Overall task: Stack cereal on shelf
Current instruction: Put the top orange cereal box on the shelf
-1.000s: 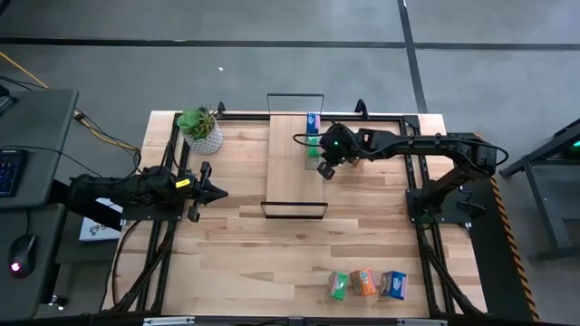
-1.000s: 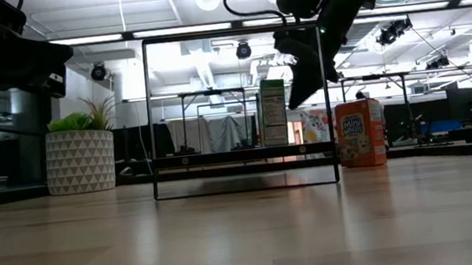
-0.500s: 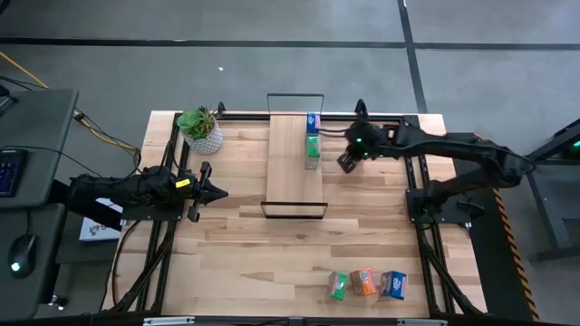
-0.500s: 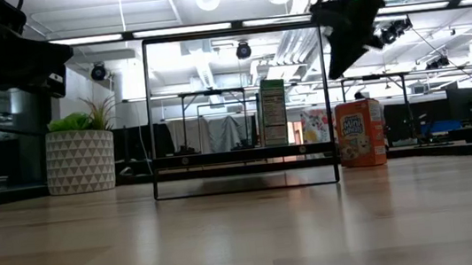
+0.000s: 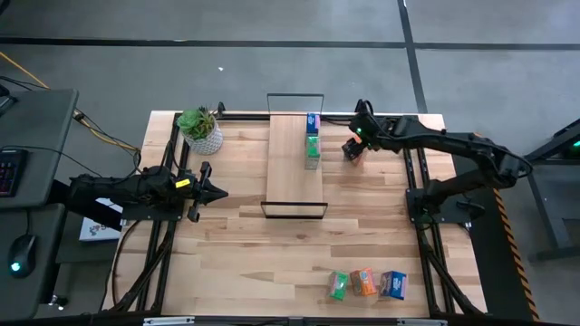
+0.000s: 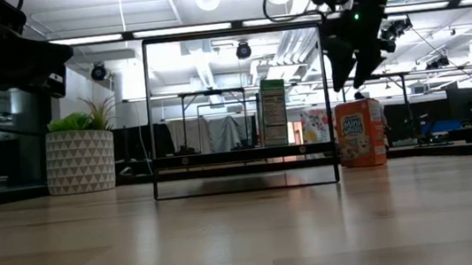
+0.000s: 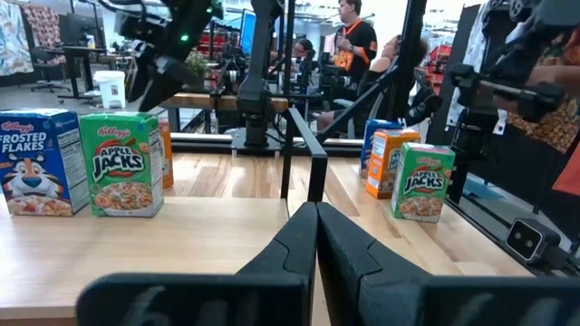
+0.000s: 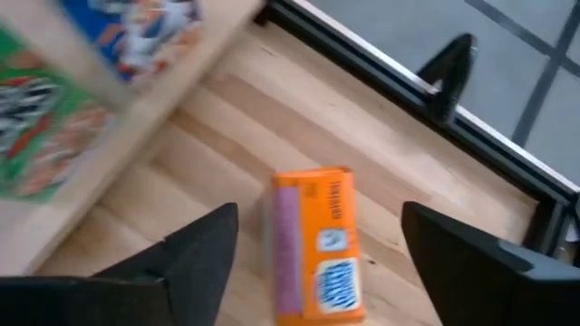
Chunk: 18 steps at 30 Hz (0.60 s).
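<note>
The shelf (image 5: 294, 163) is a light-wood plank with black wire ends, in the middle of the table. A blue cereal box (image 5: 313, 119) and a green one (image 5: 312, 145) stand on its far right part. An orange box (image 8: 317, 244) stands upright on the table just right of the shelf (image 6: 360, 133). My right gripper (image 8: 319, 213) is open, pointing down above this orange box, one finger to each side, clear of it (image 6: 349, 70). My left gripper (image 5: 216, 191) is shut and empty, level, left of the shelf (image 7: 315, 222).
A green (image 5: 338, 285), an orange (image 5: 363, 281) and a blue box (image 5: 392, 283) stand in a row near the table's near right edge. A potted plant (image 5: 199, 129) stands at the far left. People show in the room beyond, in the left wrist view.
My right gripper has gone from over the shelf's far right part toward the table's right edge, and now hangs above the orange box beside the shelf. The boxes have stayed where they were.
</note>
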Each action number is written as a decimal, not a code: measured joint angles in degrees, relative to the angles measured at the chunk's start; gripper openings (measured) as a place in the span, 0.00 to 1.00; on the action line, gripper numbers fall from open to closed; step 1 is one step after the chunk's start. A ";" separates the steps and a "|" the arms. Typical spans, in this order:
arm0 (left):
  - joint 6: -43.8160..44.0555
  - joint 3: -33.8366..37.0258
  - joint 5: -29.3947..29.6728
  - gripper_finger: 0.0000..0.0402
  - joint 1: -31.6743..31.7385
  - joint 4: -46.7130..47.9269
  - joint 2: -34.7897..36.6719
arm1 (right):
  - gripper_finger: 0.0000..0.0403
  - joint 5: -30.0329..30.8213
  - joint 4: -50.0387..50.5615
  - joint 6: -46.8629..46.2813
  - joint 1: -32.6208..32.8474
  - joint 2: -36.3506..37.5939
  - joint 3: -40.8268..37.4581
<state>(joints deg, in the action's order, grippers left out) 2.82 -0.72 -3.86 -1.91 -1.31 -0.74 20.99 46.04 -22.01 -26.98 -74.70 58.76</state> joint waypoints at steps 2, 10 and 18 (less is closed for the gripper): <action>0.01 -0.01 0.00 0.01 0.00 -0.01 0.01 | 0.79 -0.46 -0.06 0.81 -1.51 -0.80 0.00; 0.01 0.01 -0.02 0.01 0.00 -0.01 0.01 | 0.80 -6.41 0.45 2.81 -3.55 -4.61 0.00; -0.01 0.01 -0.01 0.01 0.01 0.00 0.00 | 0.80 -6.65 3.68 2.32 -3.55 -7.72 0.00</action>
<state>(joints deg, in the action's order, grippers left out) 2.81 -0.71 -3.87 -1.90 -1.31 -0.74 14.35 49.73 -19.68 -30.52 -82.42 58.76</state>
